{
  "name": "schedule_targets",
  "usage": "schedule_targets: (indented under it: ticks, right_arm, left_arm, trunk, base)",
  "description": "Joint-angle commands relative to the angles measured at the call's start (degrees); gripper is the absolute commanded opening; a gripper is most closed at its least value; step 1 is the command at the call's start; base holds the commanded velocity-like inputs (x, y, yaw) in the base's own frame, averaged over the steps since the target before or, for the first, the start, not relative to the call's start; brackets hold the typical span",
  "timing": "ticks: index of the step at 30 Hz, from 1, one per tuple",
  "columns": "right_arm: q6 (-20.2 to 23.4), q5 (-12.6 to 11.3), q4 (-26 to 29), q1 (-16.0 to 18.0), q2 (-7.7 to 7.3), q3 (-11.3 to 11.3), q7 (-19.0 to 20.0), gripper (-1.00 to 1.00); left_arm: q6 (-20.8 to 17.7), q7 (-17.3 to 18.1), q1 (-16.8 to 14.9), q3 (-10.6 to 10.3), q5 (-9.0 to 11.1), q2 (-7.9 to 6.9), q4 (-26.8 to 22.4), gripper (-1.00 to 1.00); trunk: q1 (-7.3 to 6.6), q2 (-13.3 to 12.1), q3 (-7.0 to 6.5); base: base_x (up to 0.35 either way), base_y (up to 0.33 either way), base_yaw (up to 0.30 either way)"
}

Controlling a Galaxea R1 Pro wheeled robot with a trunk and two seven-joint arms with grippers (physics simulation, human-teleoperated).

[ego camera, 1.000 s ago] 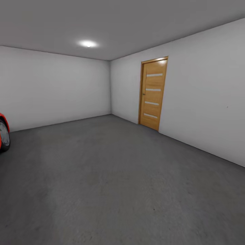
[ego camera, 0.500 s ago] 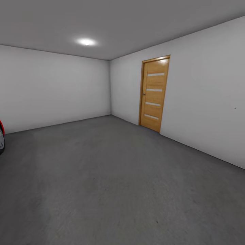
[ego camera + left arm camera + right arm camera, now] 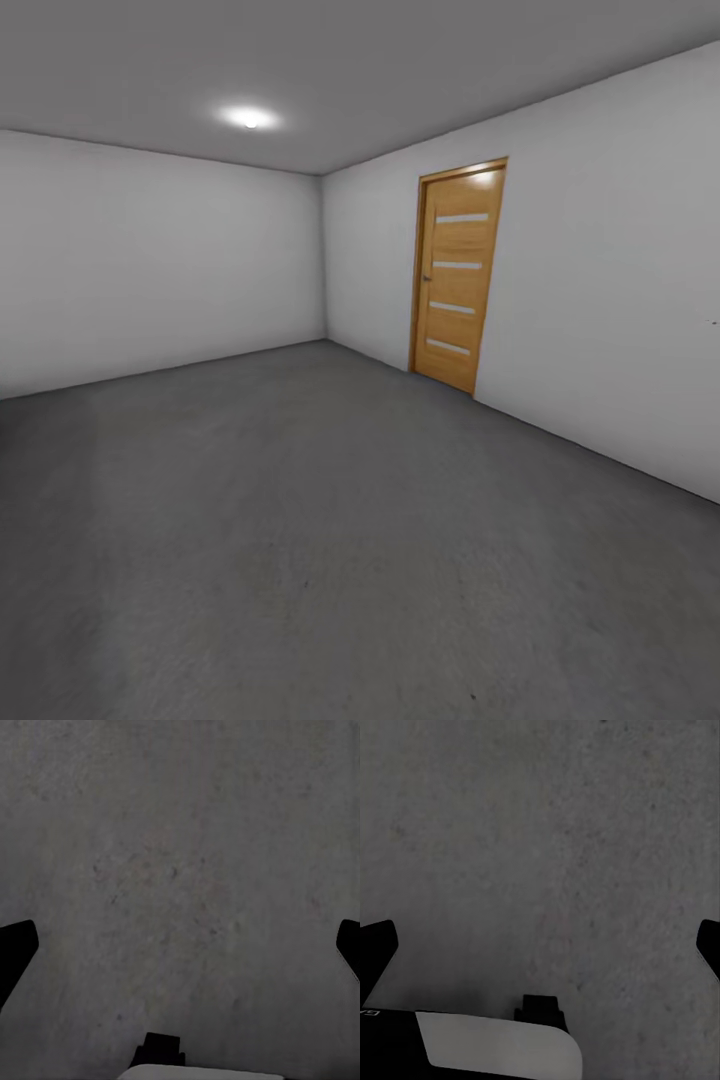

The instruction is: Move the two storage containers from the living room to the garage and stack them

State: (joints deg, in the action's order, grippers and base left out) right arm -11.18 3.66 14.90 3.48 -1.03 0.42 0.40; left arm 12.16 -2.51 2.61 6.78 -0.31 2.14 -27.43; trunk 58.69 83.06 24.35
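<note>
A: What room is this?
B: The garage: plain pale grey walls (image 3: 150,270), a flat grey ceiling with one round light (image 3: 248,117), and a matte, speckled dark grey concrete floor (image 3: 330,540).
A: Any door?
B: A tall rectangular wooden door (image 3: 457,275) with four narrow pale strips, in the right-hand wall near the far corner.
A: The grippers?
B: The left gripper (image 3: 180,945) and right gripper (image 3: 540,945) are both spread wide, holding nothing, dark fingertips over bare concrete.
</note>
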Motion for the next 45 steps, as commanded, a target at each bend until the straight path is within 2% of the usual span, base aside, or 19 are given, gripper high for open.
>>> schedule_targets:
  ticks: [1, 32, 45]
  right_arm:
    - [-0.2, 0.4, 0.0, 0.0, -0.02, 0.0, 0.0, 1.0]
    - [-0.2, 0.5, 0.0, 0.0, 0.03, 0.1, 0.0, 1.0]
    - [-0.2, 0.5, 0.0, 0.0, 0.04, 0.1, 0.0, 1.0]
  left_arm:
    - [0.1, 0.0, 0.0, 0.2, 0.0, 0.05, -0.1, 1.0]
    - [0.3, 0.0, 0.0, 0.2, 0.0, 0.06, 0.0, 1.0]
    - [0.2, 0.0, 0.0, 0.2, 0.0, 0.13, 0.0, 1.0]
  trunk:
    - [0.04, 0.0, 0.05]
    - [0.04, 0.0, 0.06]
    - [0.04, 0.0, 1.02]
  base:
    - [0.327, 0.0, 0.0]
    - [0.328, 0.0, 0.0]
    - [0.328, 0.0, 0.0]
